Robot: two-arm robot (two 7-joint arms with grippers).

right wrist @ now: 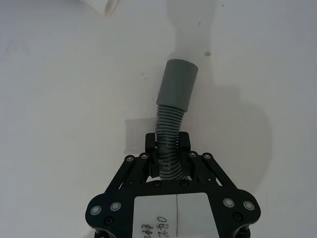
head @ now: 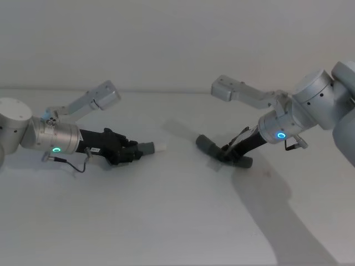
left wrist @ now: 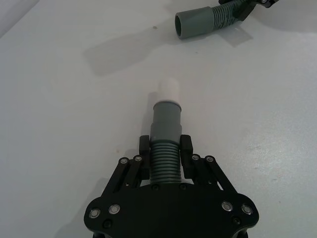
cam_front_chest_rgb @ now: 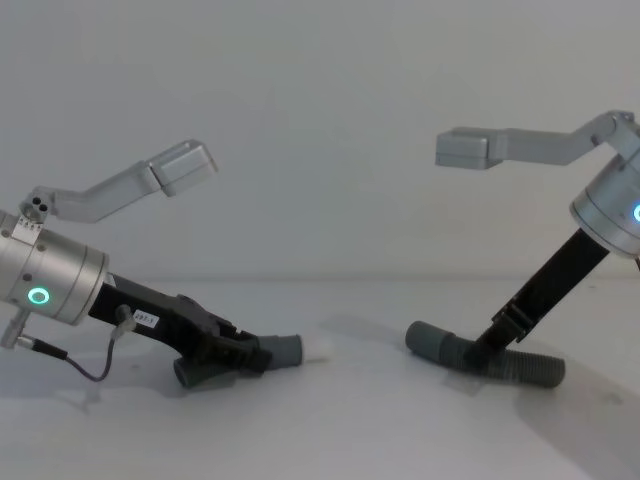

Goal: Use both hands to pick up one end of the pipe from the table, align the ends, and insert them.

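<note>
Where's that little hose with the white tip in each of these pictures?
Head view: white-tipped hose left of centre, held by the left gripper.
Left wrist view: the hose straight ahead, clamped in that gripper.
Right wrist view: just its tip, beyond the plain-cuffed hose.
Chest view: lower left of centre.
Shared landmark: the plain-cuffed hose, held by the right gripper.

Right wrist view: the rear of the long hose [right wrist: 176,94] runs under my right gripper [right wrist: 167,144] and is hidden there. The white tip [right wrist: 100,5] is cropped by the picture's edge.

Left wrist view: the rear of the short hose [left wrist: 166,130] is covered by my left gripper [left wrist: 165,146]. The long hose is cut off at the picture's edge past its cuff [left wrist: 194,23].

Head view: my left arm [head: 15,130] and my right arm [head: 333,100] are cut by the side edges.
</note>
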